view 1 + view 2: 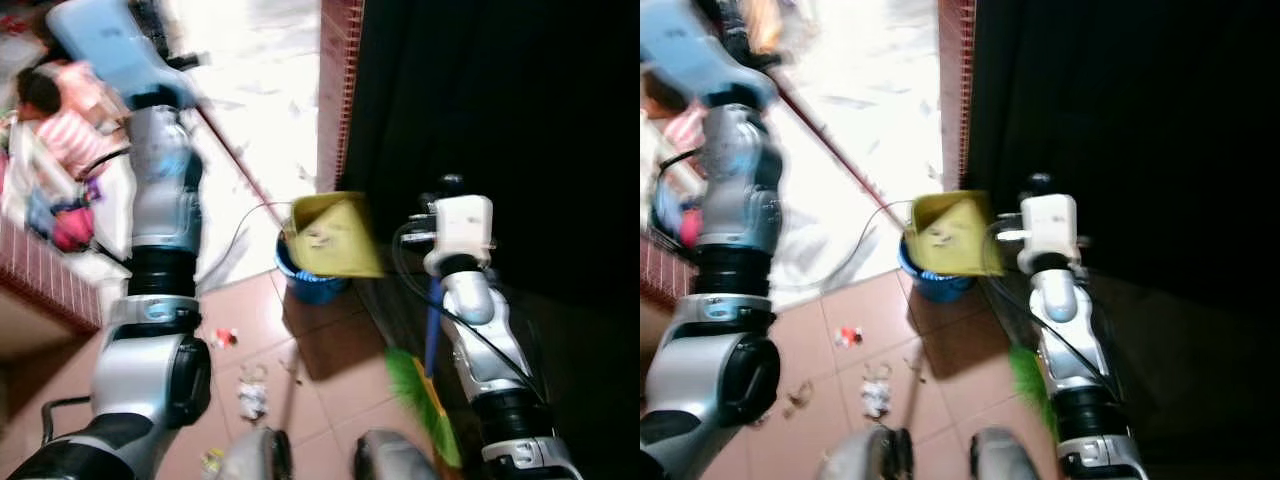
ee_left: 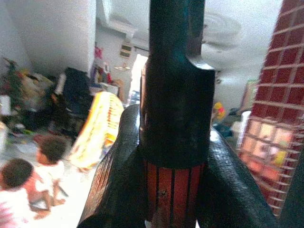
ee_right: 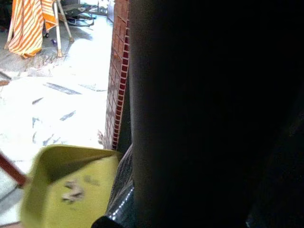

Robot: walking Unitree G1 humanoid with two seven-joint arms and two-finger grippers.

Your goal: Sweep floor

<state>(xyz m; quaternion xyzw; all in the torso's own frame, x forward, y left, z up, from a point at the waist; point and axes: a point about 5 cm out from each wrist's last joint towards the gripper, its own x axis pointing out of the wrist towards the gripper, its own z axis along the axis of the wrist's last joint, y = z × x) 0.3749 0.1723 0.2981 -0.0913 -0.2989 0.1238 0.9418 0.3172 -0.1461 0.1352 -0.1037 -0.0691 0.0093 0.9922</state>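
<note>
The left gripper [image 2: 173,190] is clenched on the stiff, light handle of the rigid yellow dustpan [image 1: 335,237] above the blue bin [image 1: 310,283], while whether the right gripper holds anything cannot be told.

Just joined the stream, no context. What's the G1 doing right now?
Holding up a dustpan. The left gripper is shut on a red-and-black handle. A yellow dustpan with a few scraps in it hangs over a blue bin by the brick pillar. A green broom is beside the right arm. Litter is on the tiles near the robot's feet. Two people sit further back.
</note>
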